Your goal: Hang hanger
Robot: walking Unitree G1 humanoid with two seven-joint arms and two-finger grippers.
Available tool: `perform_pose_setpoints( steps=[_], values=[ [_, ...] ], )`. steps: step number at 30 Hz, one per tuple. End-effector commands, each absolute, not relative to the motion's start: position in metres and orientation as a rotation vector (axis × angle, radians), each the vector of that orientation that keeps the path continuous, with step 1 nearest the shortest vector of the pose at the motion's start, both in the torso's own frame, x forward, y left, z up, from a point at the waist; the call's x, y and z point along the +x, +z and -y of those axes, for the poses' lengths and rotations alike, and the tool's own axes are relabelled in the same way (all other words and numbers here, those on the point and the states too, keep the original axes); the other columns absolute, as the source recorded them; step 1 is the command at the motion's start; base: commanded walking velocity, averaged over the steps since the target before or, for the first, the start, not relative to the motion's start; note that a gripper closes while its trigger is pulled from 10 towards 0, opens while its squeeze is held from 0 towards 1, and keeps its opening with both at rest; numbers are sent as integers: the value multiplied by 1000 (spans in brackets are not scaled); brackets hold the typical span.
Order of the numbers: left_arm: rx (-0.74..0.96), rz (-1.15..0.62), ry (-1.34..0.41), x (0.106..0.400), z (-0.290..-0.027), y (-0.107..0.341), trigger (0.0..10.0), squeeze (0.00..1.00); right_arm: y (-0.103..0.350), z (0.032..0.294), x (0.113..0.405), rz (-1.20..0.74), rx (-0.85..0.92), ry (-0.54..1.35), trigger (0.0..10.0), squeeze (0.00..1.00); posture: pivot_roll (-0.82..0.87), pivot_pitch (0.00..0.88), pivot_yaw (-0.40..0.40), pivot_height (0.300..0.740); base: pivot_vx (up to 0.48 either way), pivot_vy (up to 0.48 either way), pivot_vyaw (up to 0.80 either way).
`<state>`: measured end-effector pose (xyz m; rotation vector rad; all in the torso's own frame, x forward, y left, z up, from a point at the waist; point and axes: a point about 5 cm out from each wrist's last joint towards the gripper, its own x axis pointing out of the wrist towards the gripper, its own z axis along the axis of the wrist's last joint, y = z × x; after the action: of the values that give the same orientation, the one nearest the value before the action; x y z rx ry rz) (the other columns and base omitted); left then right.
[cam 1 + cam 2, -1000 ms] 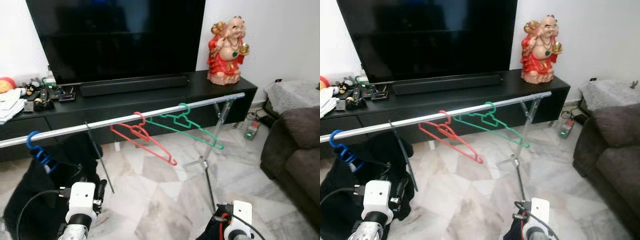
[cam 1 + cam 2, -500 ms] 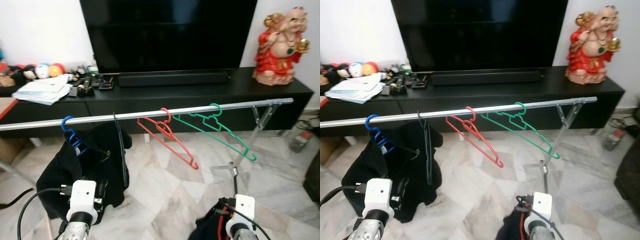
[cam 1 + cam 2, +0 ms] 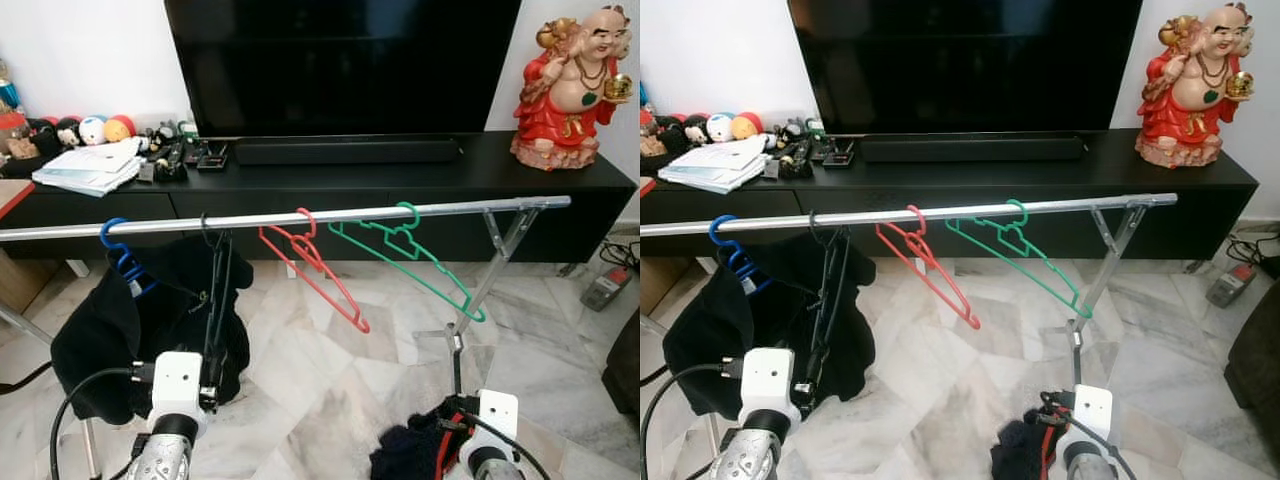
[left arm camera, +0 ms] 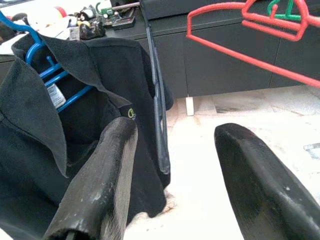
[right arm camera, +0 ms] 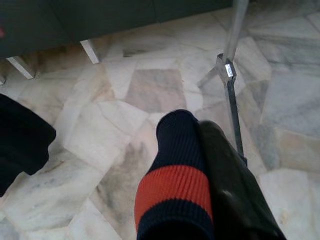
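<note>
White wall (image 3: 90,50) behind a big black TV (image 3: 340,60) w/ soundbar (image 3: 345,151) on a low black TV cabinet (image 3: 400,190). Red laughing-Buddha statue (image 3: 575,85) at its end. Pale marble floor (image 3: 300,380), evenly lit.

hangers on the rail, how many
4, from the robot's left: blue hanger under the black garment, black hanger, red hanger, green hanger. The garment may hide more.

The right hand (image 5: 200,200) grips a navy garment with a red stripe (image 5: 175,190) against its black finger (image 5: 227,185), above a marble floor (image 5: 90,150) where a metal rack leg (image 5: 231,90) stands beside a dark cabinet (image 5: 100,20).
</note>
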<state>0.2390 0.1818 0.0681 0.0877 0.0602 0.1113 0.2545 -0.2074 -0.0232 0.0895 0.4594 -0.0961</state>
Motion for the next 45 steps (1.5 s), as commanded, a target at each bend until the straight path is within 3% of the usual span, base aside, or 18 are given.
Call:
perform_pose_setpoints(
  steps=[1, 16, 29, 34, 45],
  values=[
    [69, -70, 150, 237, -188, 67, 10000, 0, -20, 200, 259, -441, 92, -55, 10000, 0, -2, 39, 20, 740, 0, 0, 0],
    [32, -81, 158, 235, -200, 68, 10000, 0, -26, 189, 254, -475, 38, 43, 10000, 0, -1, 38, 26, 740, 80, 0, 60],
    [19, -62, 109, 237, -195, 71, 10000, 0, -54, 191, 225, -667, 50, 22, 10000, 0, -5, 29, 28, 740, 348, 0, 97],
    [45, -53, 1, 239, -185, 75, 10000, 0, -57, 189, 223, -697, 48, 9, 10000, 0, -4, 22, 29, 740, 274, 0, 0],
    [57, -45, -38, 238, -179, 78, 10000, 0, -57, 188, 223, -705, 53, -1, 10000, 0, 0, 36, 27, 740, 96, 0, 0]
  ],
)
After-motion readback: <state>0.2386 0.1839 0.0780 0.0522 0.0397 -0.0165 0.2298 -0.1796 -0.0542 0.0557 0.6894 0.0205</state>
